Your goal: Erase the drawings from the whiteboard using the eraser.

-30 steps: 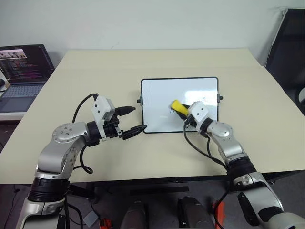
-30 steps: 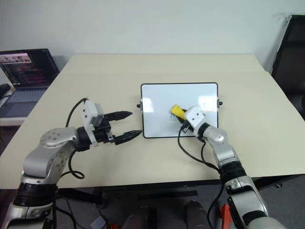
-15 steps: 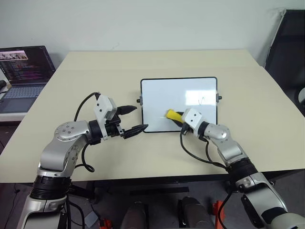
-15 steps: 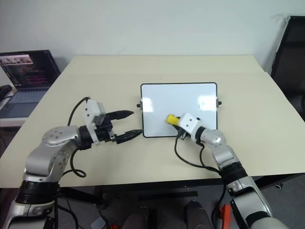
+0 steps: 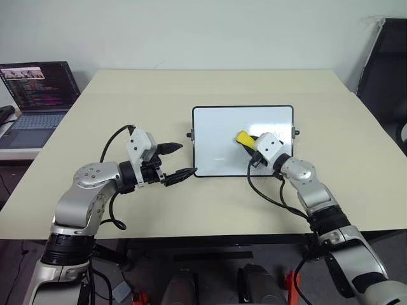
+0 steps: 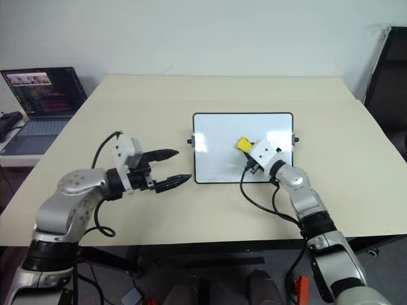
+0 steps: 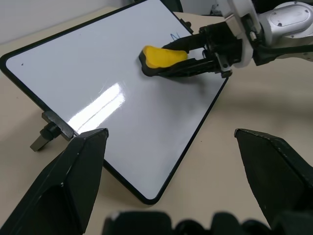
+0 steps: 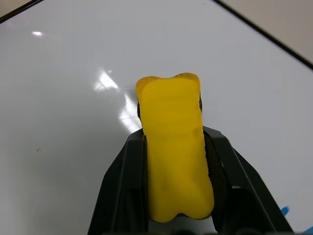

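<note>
The whiteboard (image 5: 216, 130) lies flat at the middle of the beige table (image 5: 127, 101), with its black frame and side knobs showing. My right gripper (image 5: 249, 141) is shut on the yellow eraser (image 5: 243, 137), which presses on the board's right half (image 8: 73, 73). The eraser (image 8: 173, 156) sits between both black fingers. One small blue drawing (image 7: 174, 35) shows to the right of the eraser (image 7: 164, 56), by my right gripper; other drawings are not visible. My left gripper (image 5: 186, 159) hovers open by the board's near left corner, holding nothing.
An open laptop (image 5: 35, 89) sits on a side surface at the far left. A black chair (image 5: 388, 63) stands beyond the table's right edge. Bare tabletop surrounds the board on every side.
The right gripper slid the eraser toward the board's near edge, then back up and right. A blue mark beside it one second ago is now mostly hidden by the gripper. The left arm stayed still; the camera shifted slightly.
</note>
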